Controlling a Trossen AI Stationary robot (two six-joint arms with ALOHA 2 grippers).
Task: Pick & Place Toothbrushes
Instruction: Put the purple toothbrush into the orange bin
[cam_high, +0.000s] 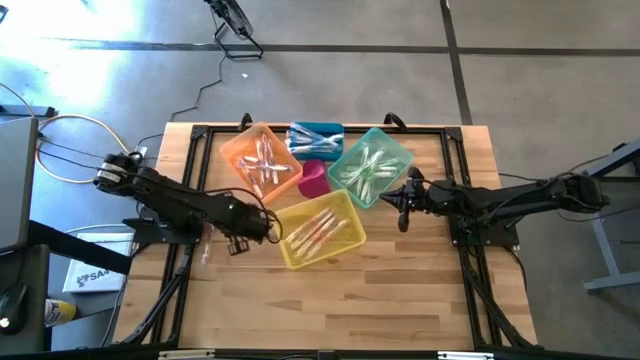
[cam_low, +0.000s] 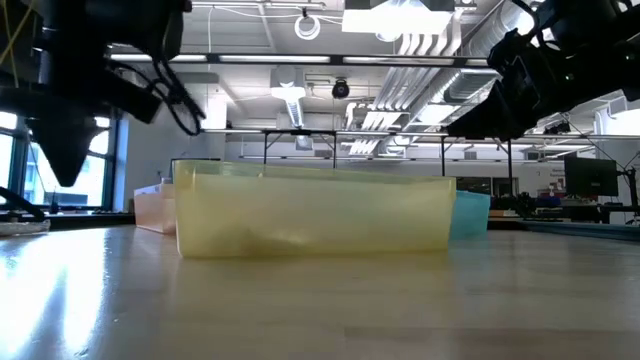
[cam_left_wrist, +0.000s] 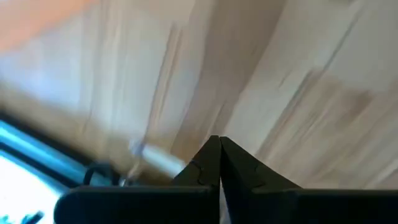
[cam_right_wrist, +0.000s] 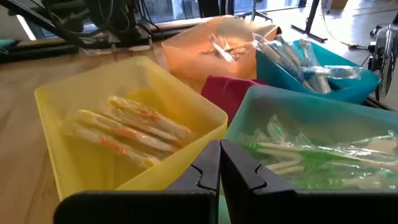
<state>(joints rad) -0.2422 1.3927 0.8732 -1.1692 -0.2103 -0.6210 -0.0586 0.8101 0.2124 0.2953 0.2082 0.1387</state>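
Yellow bin (cam_low: 315, 215) nearest the low camera; both grippers closed and empty.

Toothbrushes (cam_high: 318, 230) in the yellow bin lie side by side, long axes running diagonally along the bin's length; more toothbrushes sit in the orange bin (cam_high: 258, 160), blue bin (cam_high: 316, 138) and teal bin (cam_high: 372, 165), those in the teal one lying crossed over one another. Small magenta bin (cam_high: 313, 178) stands between the four, its contents not visible. One wrapped toothbrush (cam_left_wrist: 155, 157) lies loose on the wooden table (cam_high: 350, 300) just beside the left gripper (cam_high: 238, 244), blurred. Left gripper's fingers are pressed together near the yellow bin's left end. Right gripper (cam_high: 404, 213), fingers likewise together, is just beside the teal bin. Low view: yellow wall hides most other bins; contents show only faintly through it.
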